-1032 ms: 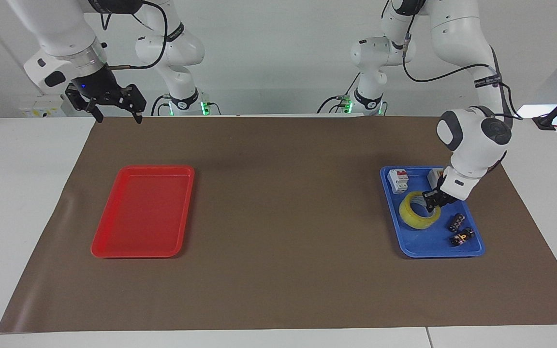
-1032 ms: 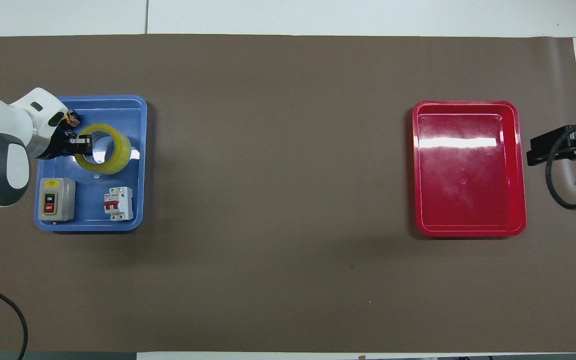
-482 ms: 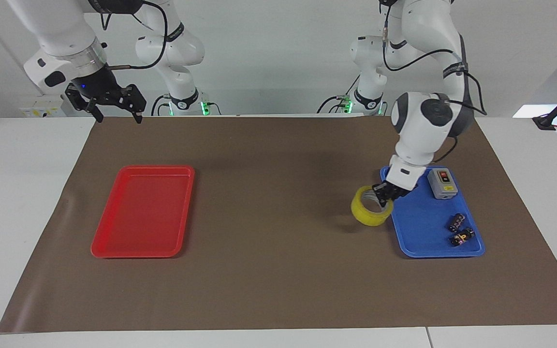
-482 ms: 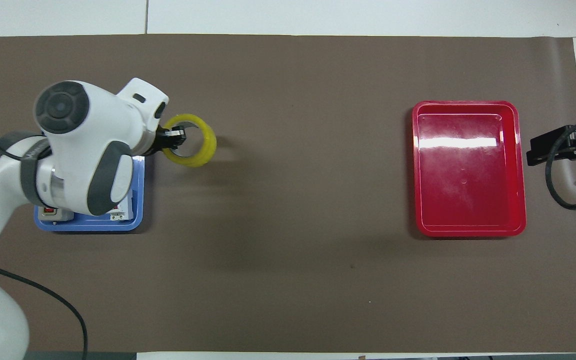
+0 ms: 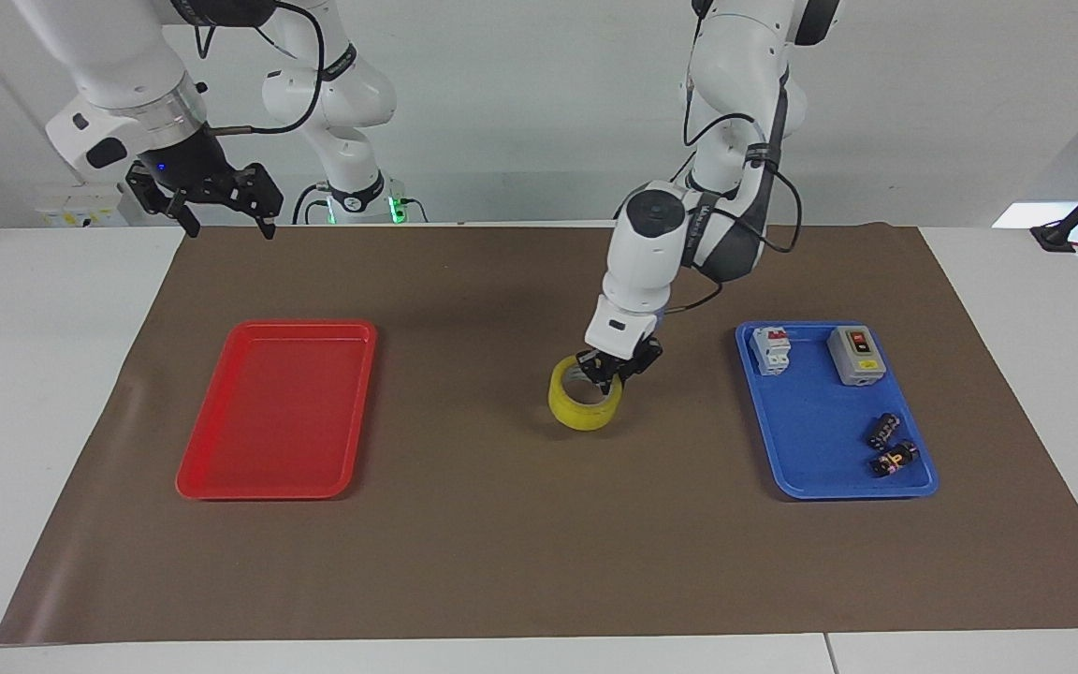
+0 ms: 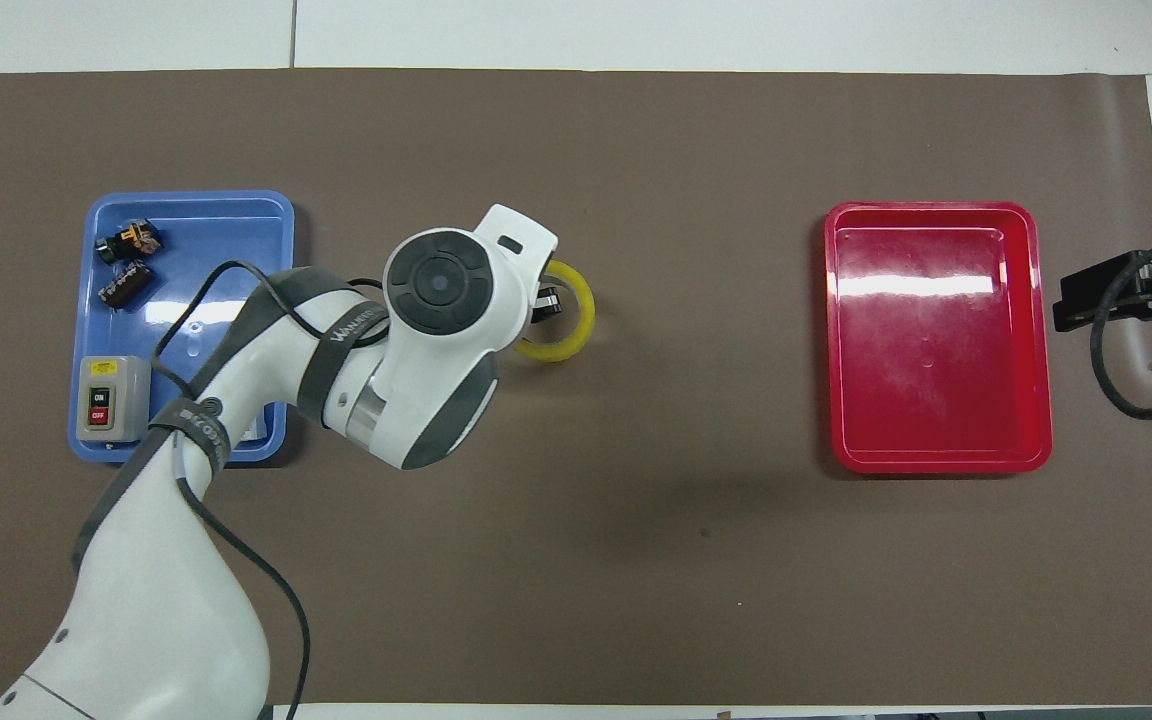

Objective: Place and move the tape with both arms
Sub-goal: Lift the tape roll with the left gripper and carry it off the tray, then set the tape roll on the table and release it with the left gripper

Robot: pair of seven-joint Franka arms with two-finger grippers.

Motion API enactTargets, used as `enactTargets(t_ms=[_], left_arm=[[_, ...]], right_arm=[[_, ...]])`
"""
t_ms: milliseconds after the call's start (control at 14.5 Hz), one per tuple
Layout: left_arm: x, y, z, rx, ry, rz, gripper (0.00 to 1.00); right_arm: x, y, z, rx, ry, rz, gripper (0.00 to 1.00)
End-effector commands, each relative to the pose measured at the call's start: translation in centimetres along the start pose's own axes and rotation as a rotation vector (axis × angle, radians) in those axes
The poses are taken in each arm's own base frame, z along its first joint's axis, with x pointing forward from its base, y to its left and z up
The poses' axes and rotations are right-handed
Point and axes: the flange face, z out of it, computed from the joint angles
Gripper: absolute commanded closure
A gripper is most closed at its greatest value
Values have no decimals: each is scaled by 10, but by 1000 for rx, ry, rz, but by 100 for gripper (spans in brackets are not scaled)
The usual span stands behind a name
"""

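Observation:
The yellowish tape (image 5: pixel 584 404) is a ring lying flat-side up, low over the middle of the brown mat; I cannot tell whether it touches. It also shows in the overhead view (image 6: pixel 576 322), partly under the arm. My left gripper (image 5: pixel 606 374) is shut on the tape's wall on the side toward the blue tray, one finger inside the ring; in the overhead view the left gripper (image 6: pixel 546 300) is mostly hidden by its wrist. My right gripper (image 5: pixel 221 220) is open and empty, raised over the mat's edge at the right arm's end (image 6: pixel 1071 300), and waits.
A blue tray (image 5: pixel 810 468) at the left arm's end holds a circuit breaker (image 5: pixel 770 349), a grey switch box (image 5: pixel 854 355) and two small black parts (image 5: pixel 887 445). An empty red tray (image 5: pixel 277 326) lies at the right arm's end.
My left gripper has carried the tape out of the blue tray and along the mat to its middle, toward the red tray. The right arm has not moved.

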Motion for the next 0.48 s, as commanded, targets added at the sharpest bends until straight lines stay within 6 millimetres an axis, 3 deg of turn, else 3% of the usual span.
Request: enactTargets(t_ms=[0, 206, 413], left_arm=[[-17, 32, 8, 30, 14, 32, 100], [-32, 43, 25, 44, 1, 59, 100], [-35, 43, 29, 38, 4, 70, 100]], right_arm=[[-1, -1, -1, 6, -5, 0, 0], [-1, -1, -1, 6, -5, 0, 0], [-1, -1, -1, 7, -7, 0, 0]])
